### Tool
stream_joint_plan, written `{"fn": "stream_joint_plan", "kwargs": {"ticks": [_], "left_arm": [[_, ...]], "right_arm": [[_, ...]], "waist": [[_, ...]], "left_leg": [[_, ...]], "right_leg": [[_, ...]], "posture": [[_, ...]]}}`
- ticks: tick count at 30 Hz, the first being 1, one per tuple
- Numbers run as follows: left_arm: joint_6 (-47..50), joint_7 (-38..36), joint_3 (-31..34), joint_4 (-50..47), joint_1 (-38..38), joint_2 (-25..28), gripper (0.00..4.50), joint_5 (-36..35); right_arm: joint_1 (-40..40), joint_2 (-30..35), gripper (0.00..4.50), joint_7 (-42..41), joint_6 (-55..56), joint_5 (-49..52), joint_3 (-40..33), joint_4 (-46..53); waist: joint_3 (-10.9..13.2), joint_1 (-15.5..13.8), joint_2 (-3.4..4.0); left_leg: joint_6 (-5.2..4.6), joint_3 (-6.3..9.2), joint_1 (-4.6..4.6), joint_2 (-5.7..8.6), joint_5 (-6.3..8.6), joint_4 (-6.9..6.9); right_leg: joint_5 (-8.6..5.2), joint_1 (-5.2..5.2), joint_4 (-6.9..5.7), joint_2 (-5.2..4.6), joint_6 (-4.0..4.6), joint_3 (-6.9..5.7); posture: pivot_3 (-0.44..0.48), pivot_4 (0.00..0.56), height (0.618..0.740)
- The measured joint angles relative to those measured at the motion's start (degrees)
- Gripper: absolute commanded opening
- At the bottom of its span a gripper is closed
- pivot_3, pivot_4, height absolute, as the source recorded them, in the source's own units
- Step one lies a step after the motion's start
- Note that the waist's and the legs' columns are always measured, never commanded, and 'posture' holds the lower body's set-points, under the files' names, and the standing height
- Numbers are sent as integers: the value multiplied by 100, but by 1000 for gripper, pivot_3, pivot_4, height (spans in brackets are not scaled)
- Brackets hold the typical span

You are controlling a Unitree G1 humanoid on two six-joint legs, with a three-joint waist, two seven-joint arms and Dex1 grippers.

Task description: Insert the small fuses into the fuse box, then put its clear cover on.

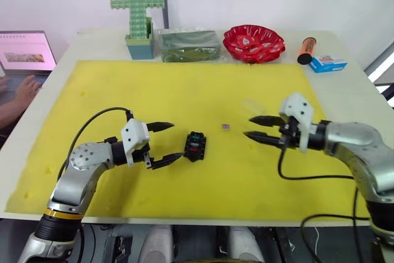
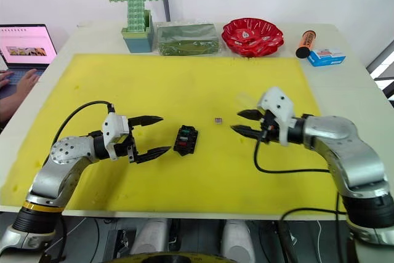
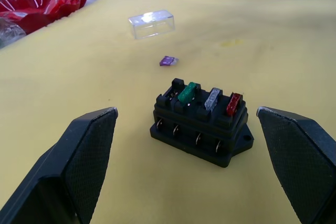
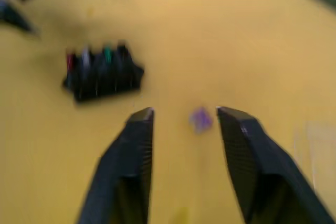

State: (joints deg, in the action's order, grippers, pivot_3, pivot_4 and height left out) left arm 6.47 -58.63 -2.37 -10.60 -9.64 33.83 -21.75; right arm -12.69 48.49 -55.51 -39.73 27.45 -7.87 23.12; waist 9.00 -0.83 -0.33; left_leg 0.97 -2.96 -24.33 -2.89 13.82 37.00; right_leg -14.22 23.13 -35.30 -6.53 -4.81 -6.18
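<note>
The black fuse box (image 3: 199, 129) lies on the yellow mat (image 1: 184, 84) with a green (image 3: 188, 92), a grey (image 3: 212, 98) and a red fuse (image 3: 234, 103) standing in its top slots. A purplish fuse (image 1: 226, 127) lies loose on the mat just right of the box. The clear cover (image 3: 151, 23) rests on the mat farther back and to the right. My left gripper (image 1: 178, 140) is open, its fingers spread just left of the fuse box (image 1: 196, 146). My right gripper (image 1: 247, 127) is open and empty, its tips pointing at the purplish fuse (image 4: 200, 119) from the right.
Along the table's back edge stand a green cross-shaped block tower (image 1: 138, 20), a wrapped green package (image 1: 188, 44), a red bowl (image 1: 253, 42), an orange tube (image 1: 306, 49) and a blue-white box (image 1: 327, 63). A laptop (image 1: 24, 52) and a person's hand (image 1: 24, 87) are at far left.
</note>
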Motion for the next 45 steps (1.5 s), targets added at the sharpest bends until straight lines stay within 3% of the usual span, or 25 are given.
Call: {"fn": "stream_joint_plan", "kwargs": {"ticks": [4, 5, 10, 15, 20, 23, 32, 45], "left_arm": [[-81, -30, 5, 53, 8, -1, 4500, 1], [-85, -33, 4, 55, 7, -1, 4500, 1], [-93, -13, -12, 72, -8, -26, 4500, 6], [-87, 15, -106, 61, -51, -88, 4500, 10], [-66, 40, -112, 79, -87, -82, 4500, 16], [-57, 81, -129, 63, -100, -90, 4500, 17], [-19, 242, -132, -54, -41, -114, 4500, 17], [81, 286, -133, -145, -4, -128, 4500, 37]], "right_arm": [[576, 250, 4433, -250, -31, 201, -437, -159], [611, 250, 4474, -263, -63, 238, -444, -230], [421, 126, 4474, -105, -423, 555, -440, -385], [-1053, -1263, 4474, 1188, -2737, 2028, -866, -1314], [-2046, -1721, 4474, 1906, -4583, 2572, -1167, -2479], [-2370, -1825, 4474, 2042, -4992, 2546, -1238, -3188], [-2726, -2244, 4474, 2335, -4969, 2249, -1347, -4349], [-2726, -2650, 4474, 2653, -4747, 2100, -1554, -4380]], "waist": [[0, 7, -1], [0, 10, -1], [1, 3, -1], [1, 1, -8], [2, -10, -5], [2, 11, -3], [1, 20, -2], [-1, 28, -1]], "left_leg": [[0, 0, 1, -1, 0, 0], [0, -1, 1, -1, 0, 1], [0, 0, 1, -1, 0, 2], [-1, 2, 2, -4, -1, 1], [-1, 2, -3, 2, -1, 3], [-2, 0, -2, 2, -1, 4], [-2, 0, -1, 0, -1, 0], [-2, 0, 4, -1, -1, 2]], "right_leg": [[0, -1, 1, 0, 0, 0], [0, -1, 1, 0, 0, 0], [0, -1, 1, 0, 0, 0], [7, 2, -9, 4, 7, 1], [7, 1, -13, 0, 8, 1], [8, 1, -14, 0, 7, 1], [8, 6, -25, 4, 5, 1], [10, 4, -30, 6, 2, 1]], "posture": [[0, 150, 740], [0, 150, 740], [0, 150, 740], [0, 150, 740], [0, 150, 740], [0, 150, 740], [0, 150, 740], [0, 150, 740]]}}
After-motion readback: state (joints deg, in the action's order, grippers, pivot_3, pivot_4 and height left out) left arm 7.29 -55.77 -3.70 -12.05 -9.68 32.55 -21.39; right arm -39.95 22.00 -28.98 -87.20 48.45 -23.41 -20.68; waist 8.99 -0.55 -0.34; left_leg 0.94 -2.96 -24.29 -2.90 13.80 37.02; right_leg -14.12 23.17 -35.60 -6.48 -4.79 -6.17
